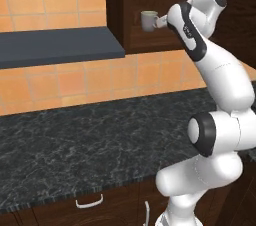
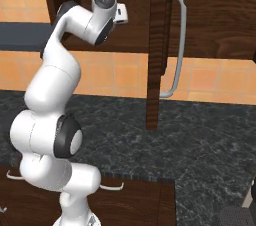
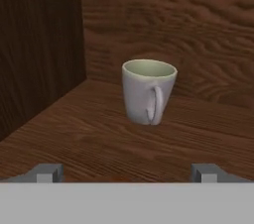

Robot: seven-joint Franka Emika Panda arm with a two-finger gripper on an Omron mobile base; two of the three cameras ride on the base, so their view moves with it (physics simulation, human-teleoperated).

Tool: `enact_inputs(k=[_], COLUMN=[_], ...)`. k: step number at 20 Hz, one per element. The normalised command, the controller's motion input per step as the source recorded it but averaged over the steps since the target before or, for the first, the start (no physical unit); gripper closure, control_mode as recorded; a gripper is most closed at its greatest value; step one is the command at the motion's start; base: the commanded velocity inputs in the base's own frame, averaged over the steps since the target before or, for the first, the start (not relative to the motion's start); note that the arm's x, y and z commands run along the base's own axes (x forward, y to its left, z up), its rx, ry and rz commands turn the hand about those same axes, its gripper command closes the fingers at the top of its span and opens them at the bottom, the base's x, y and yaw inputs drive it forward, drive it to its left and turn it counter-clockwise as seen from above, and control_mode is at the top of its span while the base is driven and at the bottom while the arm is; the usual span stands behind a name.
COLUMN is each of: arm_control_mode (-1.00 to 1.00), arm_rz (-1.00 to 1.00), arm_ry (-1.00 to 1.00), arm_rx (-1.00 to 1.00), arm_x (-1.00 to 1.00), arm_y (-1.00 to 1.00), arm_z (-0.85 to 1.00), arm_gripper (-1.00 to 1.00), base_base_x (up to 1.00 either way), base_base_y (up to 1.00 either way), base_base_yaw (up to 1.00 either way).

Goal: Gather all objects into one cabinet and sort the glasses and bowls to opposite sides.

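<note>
Orange tile wall (image 1: 60, 77) behind, dark marbled desk (image 1: 75, 145) below, flat dark grey shelf (image 1: 55, 46) at upper left of left base view. Brown drawer fronts (image 1: 90, 207) with small white handles under desk edge. Dark brown wall cabinet (image 1: 145, 0) up high, door (image 2: 159, 45) swung open, seen edge-on in right base view with long curved white handle (image 2: 177, 45) beside it. White arm (image 1: 215, 85) reached up from base, hand pushed into cabinet opening. One pale grey-beige mug (image 3: 148, 91) stood upright on cabinet's wooden floor (image 3: 99, 139), handle turned toward hand camera, rim up, pale inside visible. Same mug (image 1: 148, 20) seen in left base view, just beside arm's wrist, inside cabinet. Sat near cabinet's left wall and close to back wall in hand view, touching neither. End effector (image 3: 126, 172) in front of mug, well short of it, fingertips (image 3: 47, 172) wide apart, nothing between them, no contact with mug. Dark rounded thing at bottom right corner of right base view, too cut off to identify.
</note>
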Motion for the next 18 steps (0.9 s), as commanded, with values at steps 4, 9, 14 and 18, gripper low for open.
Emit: enact_inputs(k=[4,9,14,18], arm_control_mode=[-1.00,-1.00,-1.00,-1.00], arm_rz=[-0.02,0.00,0.00,0.00], arm_ry=[0.01,0.06,0.10,0.02], arm_rx=[0.00,0.00,0.00,0.00], arm_x=[0.32,0.34,0.45,0.53], arm_y=[0.00,0.02,0.00,0.00], arm_z=[0.00,0.00,0.00,0.00], arm_gripper=[-1.00,-1.00,-1.00,-1.00], base_base_x=[0.00,0.00,0.00,0.00], base_base_y=[0.00,0.00,0.00,0.00], base_base_yaw=[0.00,0.00,0.00,0.00])
